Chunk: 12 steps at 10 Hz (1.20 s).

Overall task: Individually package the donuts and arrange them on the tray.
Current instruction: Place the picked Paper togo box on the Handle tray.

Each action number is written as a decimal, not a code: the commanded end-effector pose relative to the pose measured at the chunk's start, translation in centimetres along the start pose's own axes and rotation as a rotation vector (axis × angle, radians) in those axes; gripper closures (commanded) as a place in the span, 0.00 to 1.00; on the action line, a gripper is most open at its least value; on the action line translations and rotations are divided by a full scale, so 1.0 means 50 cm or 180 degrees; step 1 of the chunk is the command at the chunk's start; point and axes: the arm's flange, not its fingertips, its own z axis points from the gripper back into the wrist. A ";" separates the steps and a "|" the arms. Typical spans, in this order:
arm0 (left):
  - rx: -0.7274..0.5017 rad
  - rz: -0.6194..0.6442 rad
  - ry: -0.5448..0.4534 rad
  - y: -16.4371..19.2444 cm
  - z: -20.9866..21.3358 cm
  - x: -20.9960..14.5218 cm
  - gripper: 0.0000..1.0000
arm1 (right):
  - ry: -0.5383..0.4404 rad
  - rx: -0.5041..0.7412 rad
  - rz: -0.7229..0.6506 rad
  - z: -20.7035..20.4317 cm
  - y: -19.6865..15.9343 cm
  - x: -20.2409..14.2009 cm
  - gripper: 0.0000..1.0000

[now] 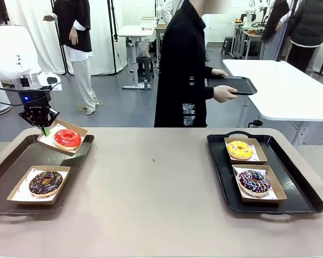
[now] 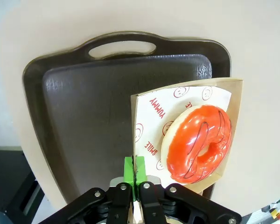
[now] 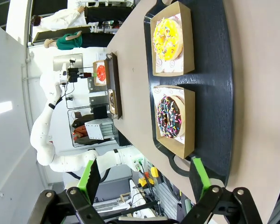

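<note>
Red donut box, lifted over the left tray

Left gripper (image 1: 43, 128) has its green fingers (image 2: 129, 169) pinched together on the rim of one box (image 1: 62, 137). The red donut (image 1: 67, 138) sits inside that box. The box is tilted, and in the left wrist view it hangs over the far end of the left tray (image 2: 84, 121), with one corner sticking out past the tray's edge. So the step looks like setting this box down on the tray.

To do it well, I think the arm should go down slowly. The box is held by one thin edge only, so it can swing or bend. A tilted box could let the donut slide, so it is best to lay the box flat before the fingers let go. It should land fully on the tray, not half over the rim. It should also stay clear of the chocolate donut (image 1: 46, 183), which lies in its own box nearer the robot on the same tray.

The left arm comes in from the left and points its gripper down at the box's back edge.

The right gripper (image 3: 144, 179) has its fingers wide apart and holds nothing. It looks along the right tray (image 1: 301, 199). There the yellow donut (image 1: 240, 150) and the purple donut (image 1: 253, 181) each lie in a box, side by side.

Across the table, a person holds another tray (image 1: 231, 85).
</note>
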 end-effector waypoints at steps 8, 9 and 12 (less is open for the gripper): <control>-0.0072 -0.0108 0.0135 0.027 -0.099 0.011 0.63 | 0.0022 0.0013 0.0009 0.002 0.003 0.002 0.00; -0.0071 -0.0141 0.0136 0.029 -0.095 0.015 0.39 | 0.0022 0.0013 0.0009 0.002 0.003 0.002 0.00; -0.0079 -0.0132 0.0130 0.033 -0.087 0.011 0.00 | 0.0022 0.0013 0.0009 0.002 0.003 0.002 0.00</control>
